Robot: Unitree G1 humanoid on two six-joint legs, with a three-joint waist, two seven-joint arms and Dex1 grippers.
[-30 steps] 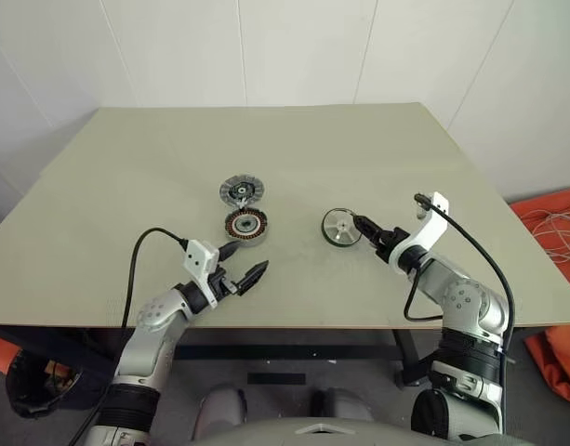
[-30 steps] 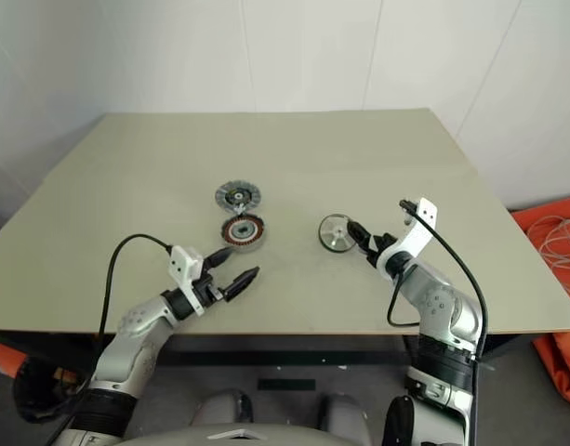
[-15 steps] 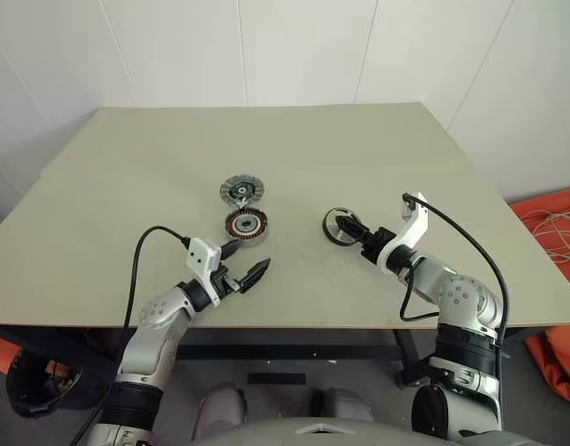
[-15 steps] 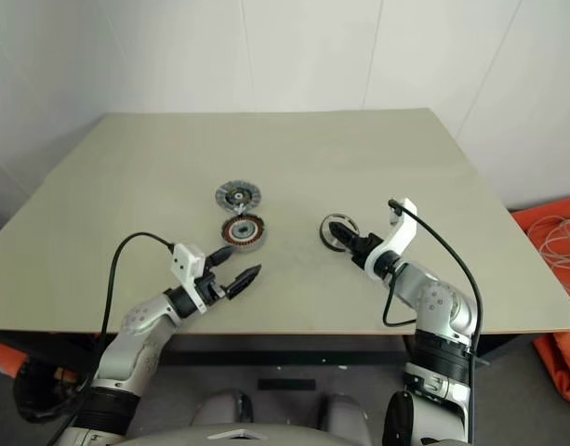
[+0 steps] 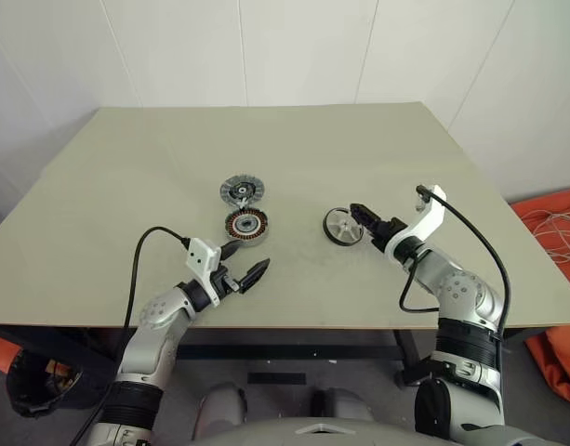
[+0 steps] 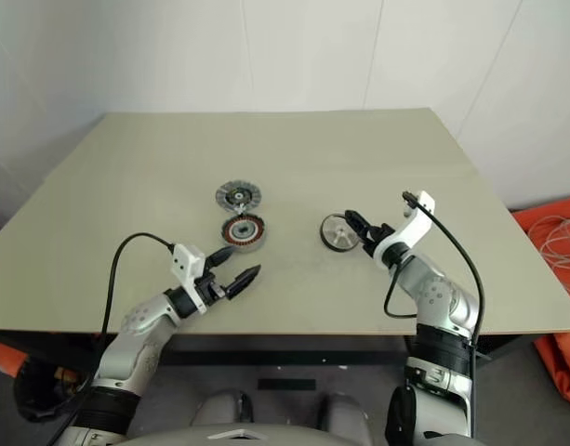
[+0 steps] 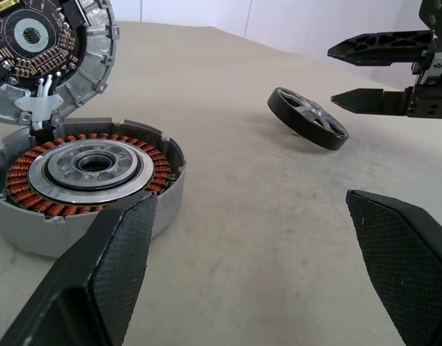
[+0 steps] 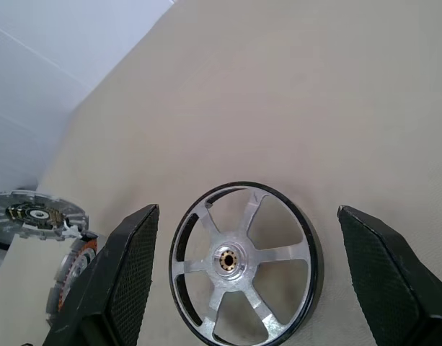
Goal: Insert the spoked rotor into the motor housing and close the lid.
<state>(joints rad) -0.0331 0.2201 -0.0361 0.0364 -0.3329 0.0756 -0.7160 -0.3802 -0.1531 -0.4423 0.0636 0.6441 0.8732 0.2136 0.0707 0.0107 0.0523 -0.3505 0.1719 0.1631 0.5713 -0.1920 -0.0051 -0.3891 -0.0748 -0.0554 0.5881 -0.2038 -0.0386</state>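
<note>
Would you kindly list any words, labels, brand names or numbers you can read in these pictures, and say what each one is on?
None can be read.
The circuit board inside the open lid carries small components, but any markings on them are too small to read.
The spoked rotor, the motor housing and the table show no lettering.

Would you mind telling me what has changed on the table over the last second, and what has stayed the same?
The right pincer shifted around the shiny silver spoked rotor: half a second ago it reached over the wheel, which stood tipped up on its rim; now it sits at the wheel's right edge, fingers open, gripping nothing. The wheel leans tilted on the beige table. The open left pincer, the copper-wound motor housing and its hinged grey lid stayed put.
</note>
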